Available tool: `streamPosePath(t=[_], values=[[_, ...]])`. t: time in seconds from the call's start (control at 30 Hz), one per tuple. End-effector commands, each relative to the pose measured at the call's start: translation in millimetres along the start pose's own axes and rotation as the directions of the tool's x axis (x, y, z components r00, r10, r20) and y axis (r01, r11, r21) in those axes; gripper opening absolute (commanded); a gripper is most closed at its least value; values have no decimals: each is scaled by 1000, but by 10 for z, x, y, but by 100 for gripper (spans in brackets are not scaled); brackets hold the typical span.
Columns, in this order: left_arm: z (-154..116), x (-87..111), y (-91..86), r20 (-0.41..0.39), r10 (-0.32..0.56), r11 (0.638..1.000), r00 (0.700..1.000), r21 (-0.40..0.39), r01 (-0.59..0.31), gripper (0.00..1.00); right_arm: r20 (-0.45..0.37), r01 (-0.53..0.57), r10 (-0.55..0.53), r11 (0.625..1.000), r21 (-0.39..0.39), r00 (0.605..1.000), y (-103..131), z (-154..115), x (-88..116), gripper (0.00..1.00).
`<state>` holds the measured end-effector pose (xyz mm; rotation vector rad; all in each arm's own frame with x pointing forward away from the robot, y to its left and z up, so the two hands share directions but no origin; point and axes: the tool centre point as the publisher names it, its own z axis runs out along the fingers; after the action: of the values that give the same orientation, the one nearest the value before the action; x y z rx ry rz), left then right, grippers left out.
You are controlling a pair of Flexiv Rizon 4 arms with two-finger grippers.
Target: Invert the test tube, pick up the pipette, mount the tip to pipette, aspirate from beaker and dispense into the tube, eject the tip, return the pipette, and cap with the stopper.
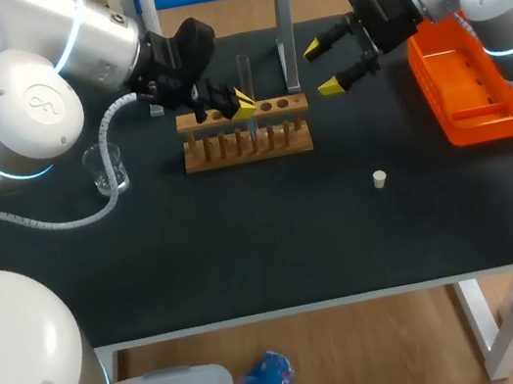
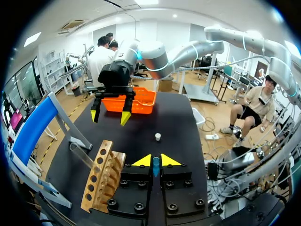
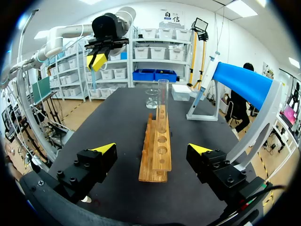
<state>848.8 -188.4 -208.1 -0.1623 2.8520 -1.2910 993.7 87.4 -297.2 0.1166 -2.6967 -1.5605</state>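
Within pale wooden rack (image 3: 157,157), slim clear cylindrical tube (image 3: 162,101) (upright, open-topped).

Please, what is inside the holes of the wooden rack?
One clear test tube stands upright in one hole of the wooden rack. The holes nearest the right gripper look empty. In the head view the left gripper covers other holes.
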Motion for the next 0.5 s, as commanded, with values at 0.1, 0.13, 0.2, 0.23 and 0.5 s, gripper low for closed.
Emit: streamPosePath(t=[0.1, 0.13, 0.2, 0.23, 0.5], values=[[0, -1, -5, -1, 0, 1000, 1000, -2, 0, 0, -2, 1, -1, 1000, 0, 1000, -4, -4, -6, 100], [0, -1, -5, -1, 0, 1000, 1000, -2, 0, 0, -2, 1, -1, 1000, 0, 1000, -4, -4, -6, 100], [0, -1, -5, -1, 0, 1000, 1000, -2, 0, 0, 1, 5, -5, 1000, -13, 1000, 31, -44, 74, 100], [0, -1, -5, -1, 0, 1000, 1000, -2, 0, 0, -4, 14, -14, 999, -30, 1000, 55, -63, 127, 100], [0, -1, -5, -1, 0, 1000, 1000, -2, 0, 0, -48, 81, -92, 978, -193, 995, 337, -70, 560, 100]])
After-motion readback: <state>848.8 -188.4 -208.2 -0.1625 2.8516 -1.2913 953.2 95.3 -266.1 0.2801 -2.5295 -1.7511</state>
